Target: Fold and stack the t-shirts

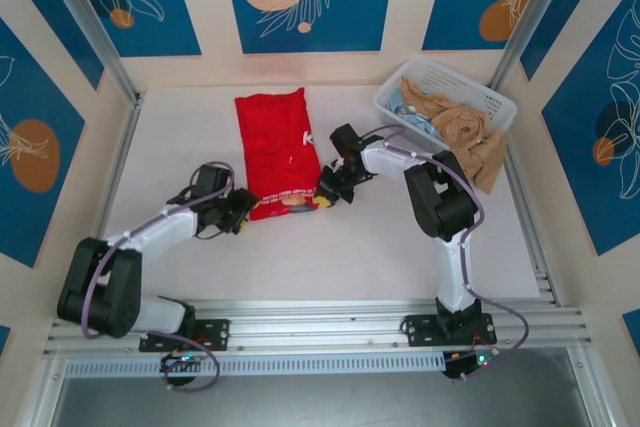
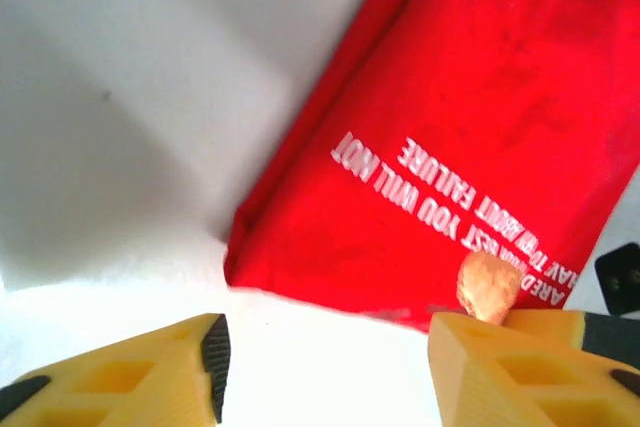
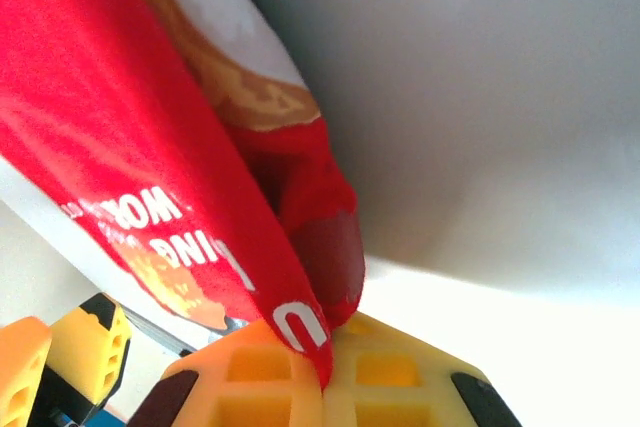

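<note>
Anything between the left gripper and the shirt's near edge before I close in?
Nothing visible. The left gripper hangs open just short of the red t-shirt's near left corner, with bare table between them. The right gripper is shut on the near right corner.

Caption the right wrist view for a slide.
Right gripper shut on an edge of the red t-shirt, cloth pinched between its yellow jaws.

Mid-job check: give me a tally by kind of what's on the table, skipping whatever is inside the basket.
red t-shirt: 1
white basket: 1
pincers: 2 (left pincer, right pincer)
Total: 4
</note>
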`<move>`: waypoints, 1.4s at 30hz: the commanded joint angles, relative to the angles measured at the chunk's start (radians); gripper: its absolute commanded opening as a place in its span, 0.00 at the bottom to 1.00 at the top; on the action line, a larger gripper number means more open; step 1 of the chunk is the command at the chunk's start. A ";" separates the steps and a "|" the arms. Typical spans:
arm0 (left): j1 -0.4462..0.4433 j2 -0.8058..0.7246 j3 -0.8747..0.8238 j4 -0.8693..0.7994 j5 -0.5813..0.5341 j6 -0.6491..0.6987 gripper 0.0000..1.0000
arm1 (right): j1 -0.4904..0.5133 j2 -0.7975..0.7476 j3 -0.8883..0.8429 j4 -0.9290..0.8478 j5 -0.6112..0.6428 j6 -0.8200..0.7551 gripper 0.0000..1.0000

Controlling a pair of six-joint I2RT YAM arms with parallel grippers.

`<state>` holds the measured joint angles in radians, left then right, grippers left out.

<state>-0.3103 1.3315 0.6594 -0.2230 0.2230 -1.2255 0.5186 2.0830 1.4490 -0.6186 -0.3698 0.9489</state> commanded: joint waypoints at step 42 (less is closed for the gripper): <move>-0.206 -0.415 -0.167 -0.340 -0.011 -0.124 0.00 | 0.115 -0.408 -0.294 -0.249 -0.065 -0.124 0.00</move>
<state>-0.4984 1.0080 0.5095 -0.4088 0.1902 -1.3327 0.6090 1.7485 1.1851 -0.7780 -0.3801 0.8444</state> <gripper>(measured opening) 0.041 0.052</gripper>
